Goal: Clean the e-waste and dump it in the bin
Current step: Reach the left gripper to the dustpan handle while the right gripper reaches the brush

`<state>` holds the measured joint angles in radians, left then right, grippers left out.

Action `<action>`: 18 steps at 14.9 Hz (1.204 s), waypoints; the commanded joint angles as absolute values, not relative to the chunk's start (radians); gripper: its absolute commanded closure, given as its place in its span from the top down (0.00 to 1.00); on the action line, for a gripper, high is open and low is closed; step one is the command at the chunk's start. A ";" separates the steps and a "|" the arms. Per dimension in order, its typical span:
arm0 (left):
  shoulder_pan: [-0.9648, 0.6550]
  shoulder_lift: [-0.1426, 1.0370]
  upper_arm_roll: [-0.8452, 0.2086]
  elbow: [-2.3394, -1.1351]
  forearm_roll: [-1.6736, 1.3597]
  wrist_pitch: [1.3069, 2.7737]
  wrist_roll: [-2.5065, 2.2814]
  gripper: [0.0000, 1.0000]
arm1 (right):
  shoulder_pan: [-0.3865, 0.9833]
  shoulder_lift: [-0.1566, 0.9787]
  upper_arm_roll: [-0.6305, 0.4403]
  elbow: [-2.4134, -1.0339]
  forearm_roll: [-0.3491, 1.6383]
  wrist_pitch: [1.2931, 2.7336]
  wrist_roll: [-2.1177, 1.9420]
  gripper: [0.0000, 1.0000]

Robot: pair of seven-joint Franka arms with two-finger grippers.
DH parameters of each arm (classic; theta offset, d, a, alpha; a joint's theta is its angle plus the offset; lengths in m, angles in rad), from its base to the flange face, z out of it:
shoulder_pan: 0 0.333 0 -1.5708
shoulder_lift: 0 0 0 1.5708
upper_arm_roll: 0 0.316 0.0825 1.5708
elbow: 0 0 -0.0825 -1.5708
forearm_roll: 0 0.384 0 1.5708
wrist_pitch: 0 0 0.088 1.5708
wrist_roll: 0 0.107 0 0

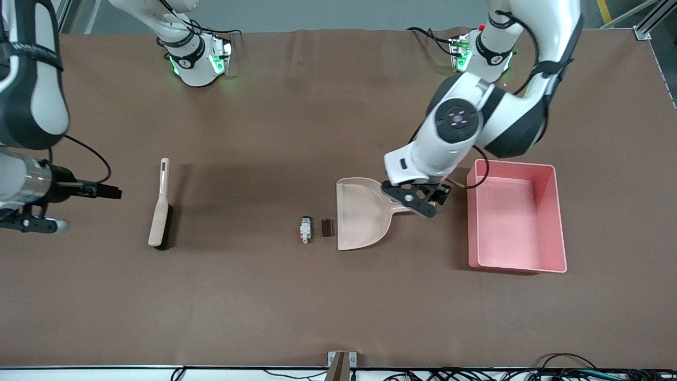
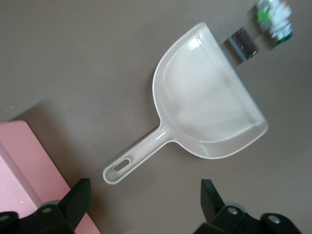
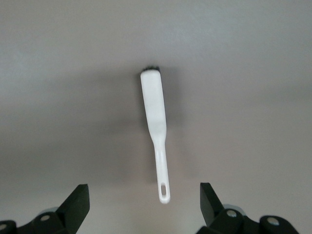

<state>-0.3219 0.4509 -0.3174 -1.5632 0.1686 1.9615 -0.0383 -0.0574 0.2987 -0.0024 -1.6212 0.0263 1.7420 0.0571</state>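
Setup check, nothing lifted yet.

My left gripper [image 1: 423,200] hangs over the handle of the beige dustpan [image 1: 359,211], jaws spread wide, nothing between them; in the left wrist view the handle lies on the cloth between my fingertips [image 2: 80,195]. My right gripper [image 3: 141,200] is moving up in the air at the right arm's end of the table, also wide open and empty, looking down at the hand brush [image 1: 160,206].

E-waste: the white piece with green and orange marks [image 1: 305,229] and the dark maroon block [image 1: 327,227] lie side by side on the brown table [image 1: 264,307], just beside the dustpan's open lip, on the side toward the brush. The pink bin [image 1: 515,217] stands at the left arm's end, near the dustpan handle.

Risks, as I judge them:
- The handle is thin and flat on the table; closing off-centre could twist the pan and shove its lip into the pieces, scattering them.
- Coming down too low would jam my fingertips into the cloth.
- The bin wall is close to my left gripper; a sideways correction could knock it.
- The pieces are tiny; a hard brush stroke could flick them past the lip.
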 commanded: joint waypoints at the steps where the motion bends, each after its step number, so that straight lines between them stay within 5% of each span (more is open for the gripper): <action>1: -0.351 0.479 -0.345 -1.580 0.285 2.003 0.000 0.96 | -0.064 0.256 0.000 -1.784 0.026 1.905 -0.016 1.00; 4: -0.345 0.482 -0.347 -1.689 0.307 2.136 0.162 0.93 | -0.063 0.264 0.000 -1.860 0.026 2.015 -0.051 1.00; 8: -0.325 0.492 -0.345 -1.762 0.345 2.200 0.429 0.87 | -0.061 0.273 0.000 -2.080 0.026 2.343 -0.051 1.00; 18: -0.321 0.564 -0.345 -1.759 0.425 2.207 0.560 0.78 | -0.064 0.388 0.002 -2.125 0.029 2.476 -0.046 0.99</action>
<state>-0.3261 0.5549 -0.3416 -1.7667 0.3996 2.1927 0.5382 -0.0581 0.3971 -0.0028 -2.1118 0.0254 2.4685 -0.0346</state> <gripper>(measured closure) 0.198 0.000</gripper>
